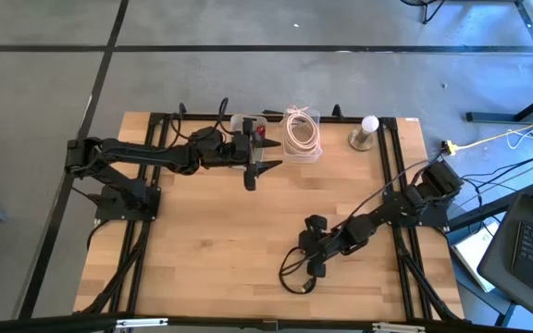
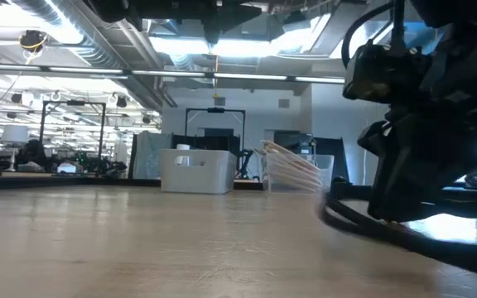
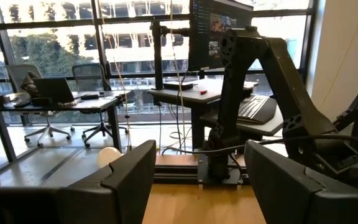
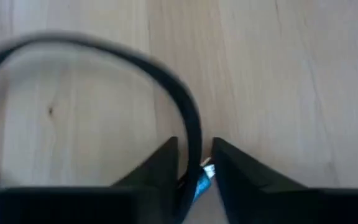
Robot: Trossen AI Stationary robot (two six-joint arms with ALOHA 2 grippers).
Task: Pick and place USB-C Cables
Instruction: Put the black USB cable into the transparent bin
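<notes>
A black USB-C cable (image 1: 291, 274) lies in loose loops on the wooden table near its near edge, right of centre, and my right gripper (image 4: 194, 148) is closing on it there. In the low view the cable (image 2: 363, 222) curves along the tabletop below that gripper. My left gripper (image 1: 253, 174) hovers open and empty at the far middle of the table. Just beyond it a clear bin (image 1: 302, 134) holds cream-white coiled cables. A small white box (image 1: 245, 127) beside the bin shows something red inside. My right gripper is closing its two fingers around the black cable, close to the silver plug end (image 4: 205, 172), which shows in the gap. The fingers come from above, slanting down toward the table. The rest of the cable arcs away in a loop (image 4: 166, 68) that lies on the wood.
A white ball-topped round object (image 1: 366, 130) stands at the far right of the table. The white box (image 2: 193, 171) and clear bin (image 2: 292, 170) line the far edge. Bare wood (image 1: 211, 240) spreads across the middle and left. Black frame rails run along both sides.
</notes>
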